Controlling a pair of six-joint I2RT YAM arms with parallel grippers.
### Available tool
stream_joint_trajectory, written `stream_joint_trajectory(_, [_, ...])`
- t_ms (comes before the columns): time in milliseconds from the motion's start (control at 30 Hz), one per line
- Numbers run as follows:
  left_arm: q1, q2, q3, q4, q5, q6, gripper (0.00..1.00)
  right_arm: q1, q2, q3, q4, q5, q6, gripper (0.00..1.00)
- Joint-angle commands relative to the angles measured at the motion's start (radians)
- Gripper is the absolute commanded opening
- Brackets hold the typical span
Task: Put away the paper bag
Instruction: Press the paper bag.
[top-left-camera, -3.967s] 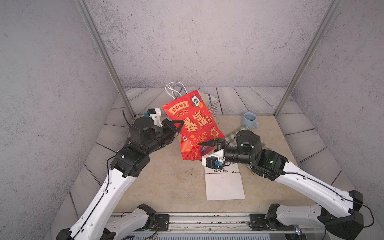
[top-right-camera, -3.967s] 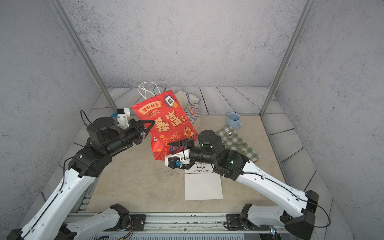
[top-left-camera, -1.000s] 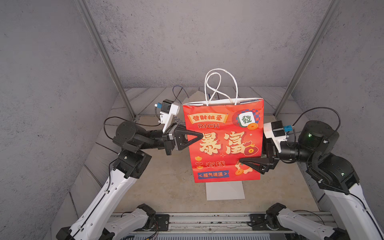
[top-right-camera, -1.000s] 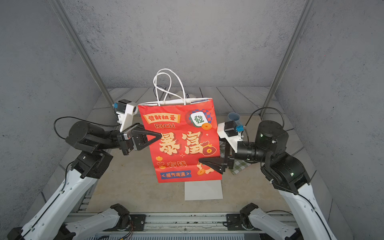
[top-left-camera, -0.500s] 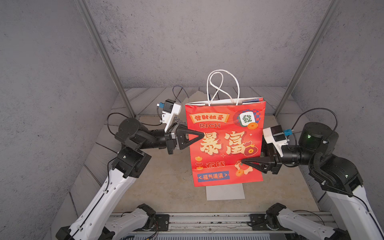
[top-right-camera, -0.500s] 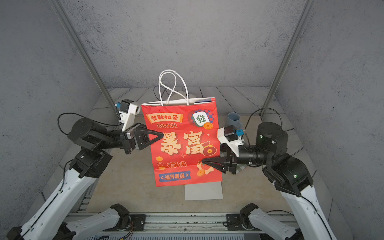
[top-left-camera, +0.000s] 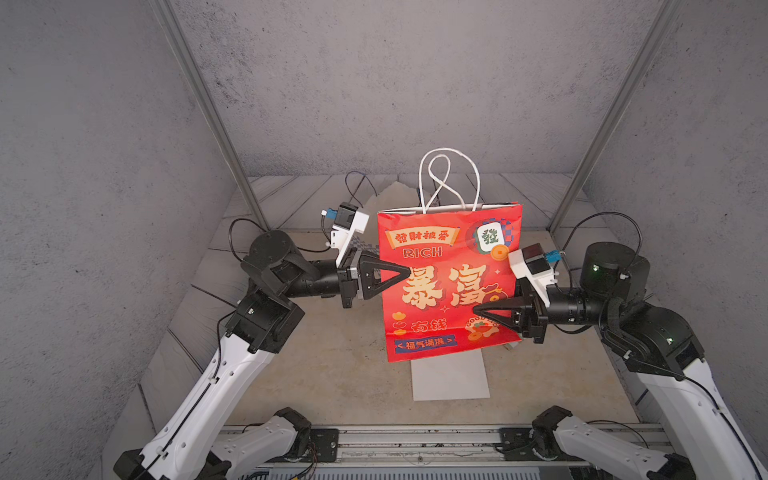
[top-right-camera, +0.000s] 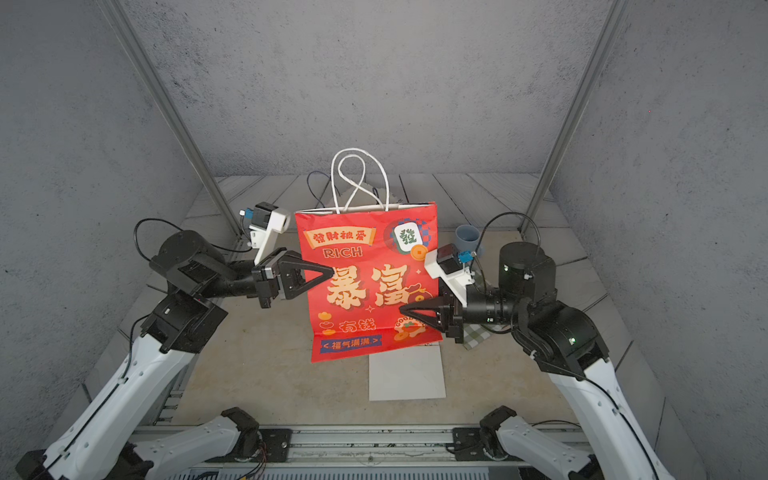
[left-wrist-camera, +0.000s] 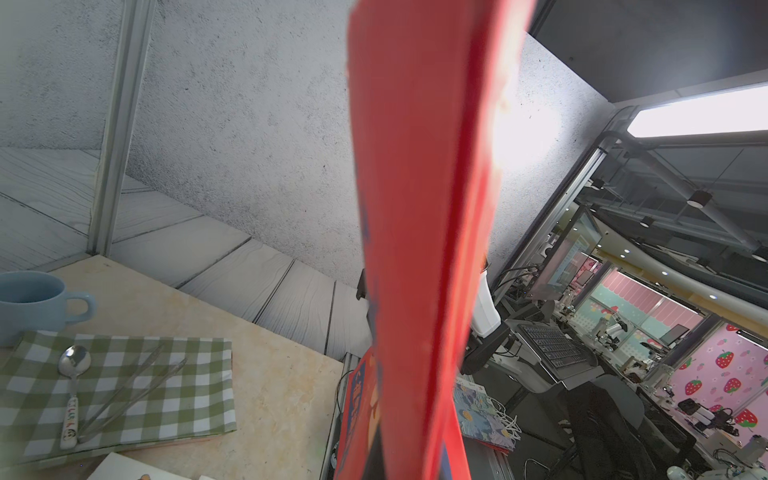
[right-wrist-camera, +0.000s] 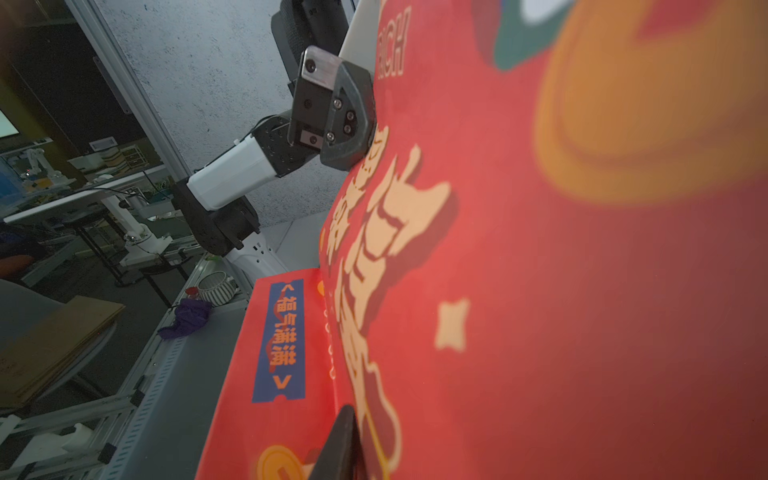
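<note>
While it hangs clear of the table (top-left-camera: 324, 374), the paper bag (top-left-camera: 449, 286) sits in the centre of both top views, upright and pressed flat. Its long axis runs vertically in the frame. The mouth and the white cord handles (top-left-camera: 449, 178) point to the top and the folded base points to the bottom. The red printed face looks toward the camera. In the left wrist view the bag shows edge-on as a narrow red strip.

The left gripper (top-left-camera: 405, 273) comes in from the left of the frame and is clamped on the bag's left edge at about mid-height. The right gripper (top-left-camera: 477, 311) reaches in from the right onto the lower right part of the bag. Its jaws stand close together with one finger across the printed face, but whether they pinch the paper I cannot tell.

Directly below the bag's base in the frame, a white card (top-left-camera: 451, 380) lies flat on the table, its upper edge hidden behind the bag. To the right, behind the right arm, a blue mug (top-right-camera: 467, 237) stands near a checked cloth (top-right-camera: 477, 336). The left wrist view shows a spoon (left-wrist-camera: 71, 374) lying on that cloth.
</note>
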Motion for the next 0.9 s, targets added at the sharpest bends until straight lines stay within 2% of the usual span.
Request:
stream_joint_trajectory(0, [0.004, -0.007, -0.024, -0.012, -0.025, 0.048, 0.10, -0.001, -0.009, -0.019, 0.083, -0.011, 0.064, 0.15])
stream_joint_trajectory(33, [0.009, -0.009, -0.034, -0.007, -0.028, 0.049, 0.15, -0.001, -0.013, -0.026, 0.100, -0.011, 0.078, 0.14])
stream_joint_trajectory(100, [0.024, -0.016, -0.064, 0.019, -0.033, 0.039, 0.37, 0.000, -0.022, -0.043, 0.138, -0.010, 0.107, 0.10])
stream_joint_trajectory(133, [0.035, -0.020, -0.080, 0.039, -0.031, 0.028, 0.41, -0.001, -0.026, -0.049, 0.152, -0.010, 0.117, 0.08])
stream_joint_trajectory(200, [0.055, -0.031, -0.122, 0.104, -0.022, -0.010, 0.57, -0.001, -0.030, -0.057, 0.177, -0.009, 0.138, 0.03])
stream_joint_trajectory(233, [0.063, -0.035, -0.133, 0.125, -0.020, -0.023, 0.60, 0.000, -0.030, -0.061, 0.188, -0.007, 0.149, 0.00])
stream_joint_trajectory(433, [0.099, -0.069, -0.175, 0.183, -0.010, -0.038, 0.85, -0.001, -0.048, -0.093, 0.244, -0.001, 0.190, 0.00])
stream_joint_trajectory(467, [0.116, -0.081, -0.181, 0.186, 0.001, -0.028, 0.94, -0.001, -0.051, -0.092, 0.243, 0.009, 0.190, 0.00])
stream_joint_trajectory(500, [0.139, -0.098, -0.186, 0.186, 0.010, -0.014, 0.99, 0.000, -0.053, -0.089, 0.244, 0.023, 0.190, 0.00])
stream_joint_trajectory(600, [0.224, -0.215, -0.212, 0.102, -0.063, 0.108, 0.99, -0.001, -0.074, -0.084, 0.253, 0.093, 0.191, 0.00])
stream_joint_trajectory(667, [0.233, -0.324, -0.246, 0.011, -0.157, 0.285, 0.99, -0.001, -0.095, -0.090, 0.262, 0.161, 0.193, 0.00])
stream_joint_trajectory(733, [0.233, -0.397, -0.287, -0.033, -0.199, 0.368, 0.99, -0.001, -0.105, -0.089, 0.262, 0.205, 0.194, 0.00])
stream_joint_trajectory(800, [0.233, -0.407, -0.291, -0.093, -0.175, 0.380, 0.99, 0.000, -0.107, -0.083, 0.269, 0.230, 0.202, 0.00])
stream_joint_trajectory(867, [0.231, -0.375, -0.311, -0.057, -0.099, 0.291, 0.99, -0.001, -0.099, -0.077, 0.290, 0.233, 0.218, 0.00])
